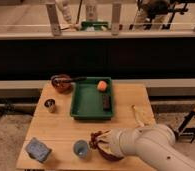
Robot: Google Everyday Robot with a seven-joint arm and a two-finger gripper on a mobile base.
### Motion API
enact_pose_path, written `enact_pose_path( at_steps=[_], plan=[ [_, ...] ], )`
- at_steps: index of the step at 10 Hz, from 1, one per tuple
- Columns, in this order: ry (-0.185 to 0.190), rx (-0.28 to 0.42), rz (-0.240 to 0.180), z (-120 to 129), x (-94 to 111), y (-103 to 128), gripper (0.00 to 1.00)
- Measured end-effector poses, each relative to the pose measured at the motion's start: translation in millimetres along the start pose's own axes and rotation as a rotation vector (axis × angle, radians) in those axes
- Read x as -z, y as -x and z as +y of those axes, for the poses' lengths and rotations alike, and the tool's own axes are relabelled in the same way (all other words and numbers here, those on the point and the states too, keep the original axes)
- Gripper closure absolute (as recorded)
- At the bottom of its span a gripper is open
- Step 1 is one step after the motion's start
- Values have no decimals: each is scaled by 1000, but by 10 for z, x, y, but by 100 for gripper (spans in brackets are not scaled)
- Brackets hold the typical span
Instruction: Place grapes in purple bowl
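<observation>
The grapes, a small dark red cluster, hang in my gripper at the table's front, just right of the blue-grey cup. The gripper is shut on them. It sits over the left rim of the purple bowl. My white arm reaches in from the lower right and hides most of the bowl; only a dark maroon edge shows under the wrist.
A green tray in the table's middle holds an orange fruit and a dark block. A reddish-brown bowl with a handle, a small metal cup, a blue-grey cup and a blue block stand on the left.
</observation>
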Motion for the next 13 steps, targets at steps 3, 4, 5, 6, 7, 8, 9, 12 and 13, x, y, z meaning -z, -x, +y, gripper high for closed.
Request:
enact_pose_path(
  at_steps=[3, 4, 5, 6, 7, 8, 9, 12, 13],
  plan=[
    [-34, -77, 54, 35, -13, -150, 100],
    [-36, -93, 60, 52, -11, -182, 100],
    [-35, -121, 67, 107, -2, -224, 98],
    [-32, -152, 74, 172, 8, -267, 89],
    [-26, -181, 78, 209, 6, -305, 78],
    [-18, -206, 82, 228, -4, -336, 69],
    [-10, -230, 85, 211, -17, -369, 59],
    [24, -336, 60, 51, -101, -489, 24],
    [70, -389, 17, 24, -140, -502, 20]
  ],
)
